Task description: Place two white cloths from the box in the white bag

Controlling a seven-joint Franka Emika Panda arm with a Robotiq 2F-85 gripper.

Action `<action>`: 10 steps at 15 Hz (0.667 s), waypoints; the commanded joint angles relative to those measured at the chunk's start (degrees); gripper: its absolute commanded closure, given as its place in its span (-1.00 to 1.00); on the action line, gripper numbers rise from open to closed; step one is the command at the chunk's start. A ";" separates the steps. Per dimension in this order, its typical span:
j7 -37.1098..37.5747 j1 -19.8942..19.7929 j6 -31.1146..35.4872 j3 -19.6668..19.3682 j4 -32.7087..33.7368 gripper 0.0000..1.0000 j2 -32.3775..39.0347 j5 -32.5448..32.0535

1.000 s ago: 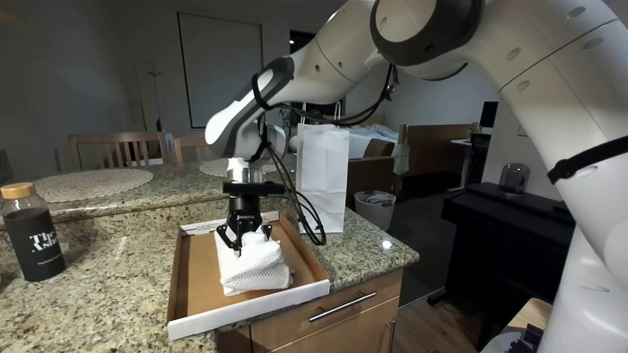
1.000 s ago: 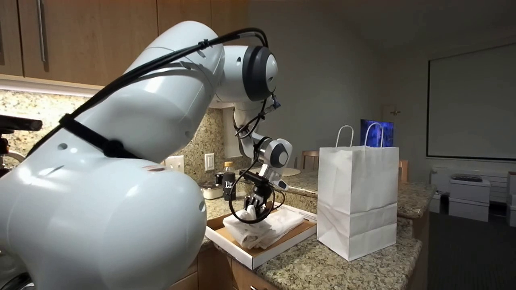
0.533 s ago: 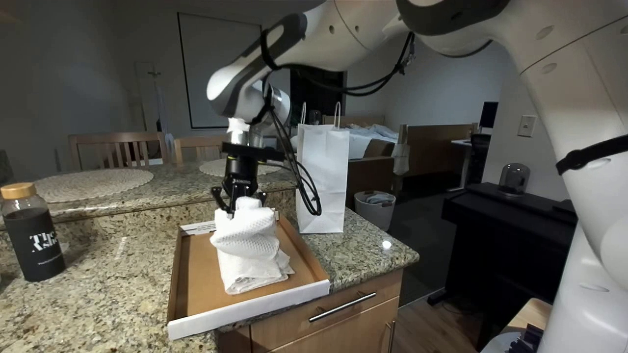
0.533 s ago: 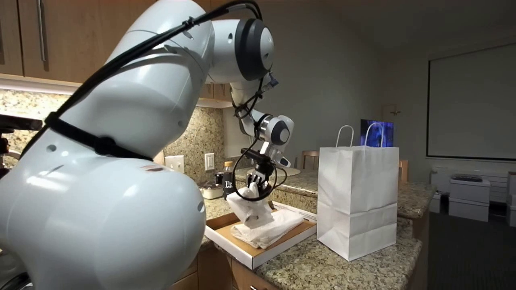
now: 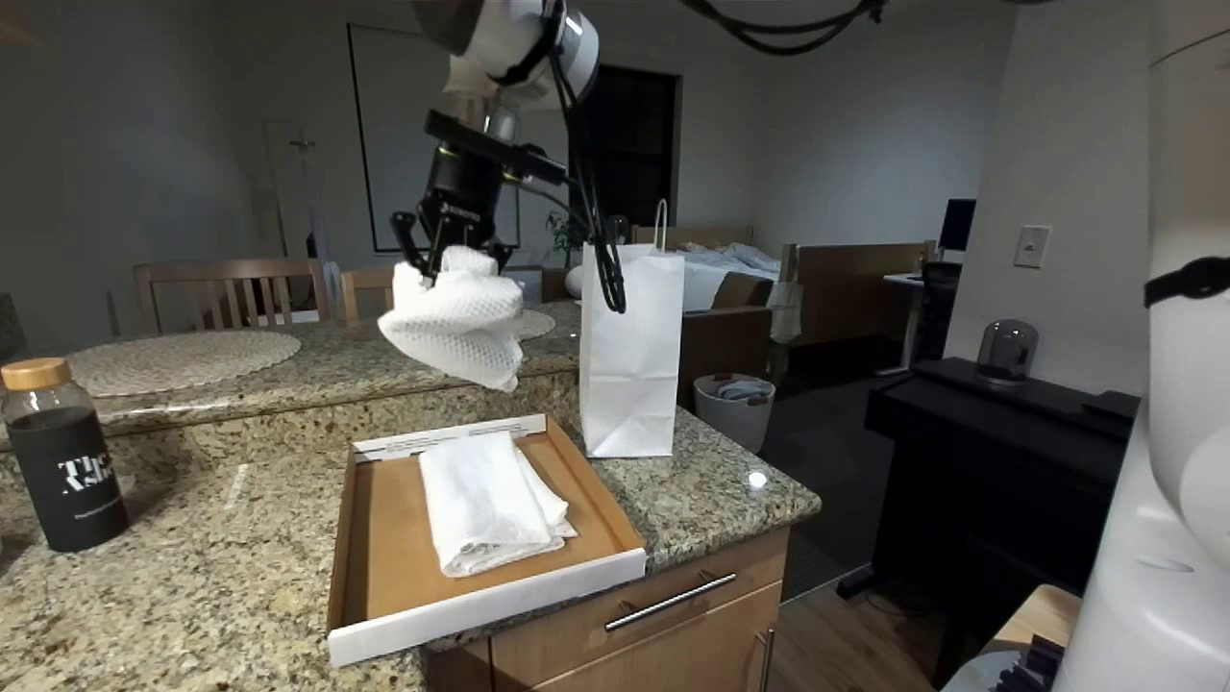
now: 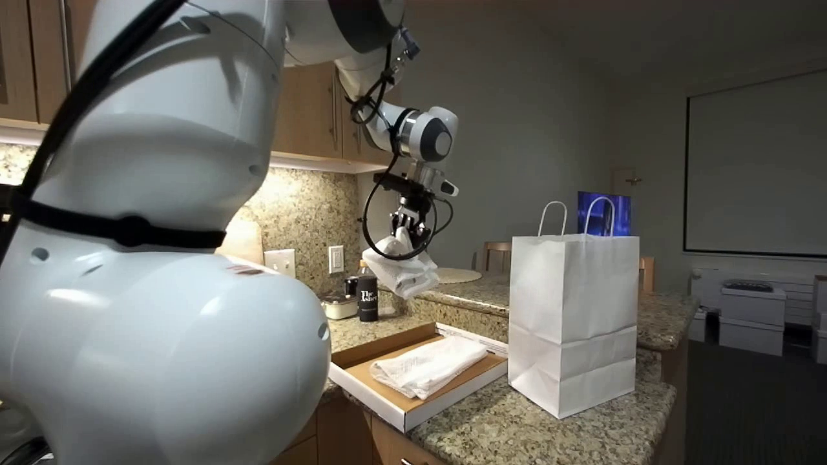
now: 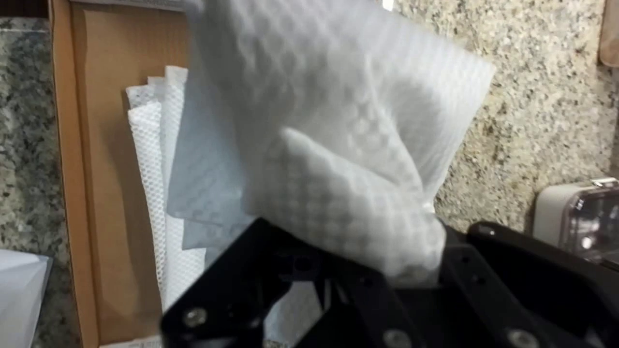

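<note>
My gripper (image 5: 450, 264) is shut on a white cloth (image 5: 456, 322) and holds it in the air. The held cloth (image 6: 402, 265) hangs bunched, well above the box. A second folded white cloth (image 5: 490, 505) lies in the shallow cardboard box (image 5: 485, 607); it also shows in the other camera's picture of the box (image 6: 429, 365). In the wrist view the held cloth (image 7: 338, 145) covers much of the picture and hides the fingertips, with the box rim (image 7: 72, 169) at left. The white paper bag (image 6: 568, 323) stands upright beside the box, handles up; its inside is hidden.
A dark bottle (image 5: 67, 461) with a wooden cap stands on the counter. A raised ledge (image 5: 317, 384) with woven placemats (image 5: 183, 360) runs behind the box. A small pale container (image 6: 339, 307) stands near the bottle. The counter edge (image 5: 730, 529) lies close to box and bag.
The gripper has risen from the box with one cloth in it. The lower cloth stays in the box, now uncovered. The bag and box have not moved.
</note>
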 commanded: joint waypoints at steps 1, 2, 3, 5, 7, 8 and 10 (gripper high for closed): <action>3.62 -0.29 6.58 -0.31 -5.09 0.83 -9.29 2.51; 4.93 -0.36 8.37 -0.38 -5.04 0.84 -10.76 2.41; 6.22 -0.46 10.35 -0.44 -5.09 0.85 -12.16 2.07; 8.25 -0.97 14.08 -0.80 -5.30 0.85 -14.85 1.64; 9.40 -1.82 17.67 -1.51 -5.52 0.85 -17.40 1.24; 9.83 -2.47 19.43 -1.99 -5.49 0.85 -18.56 0.94; 11.42 -4.27 21.76 -3.16 -5.09 0.84 -20.06 -1.60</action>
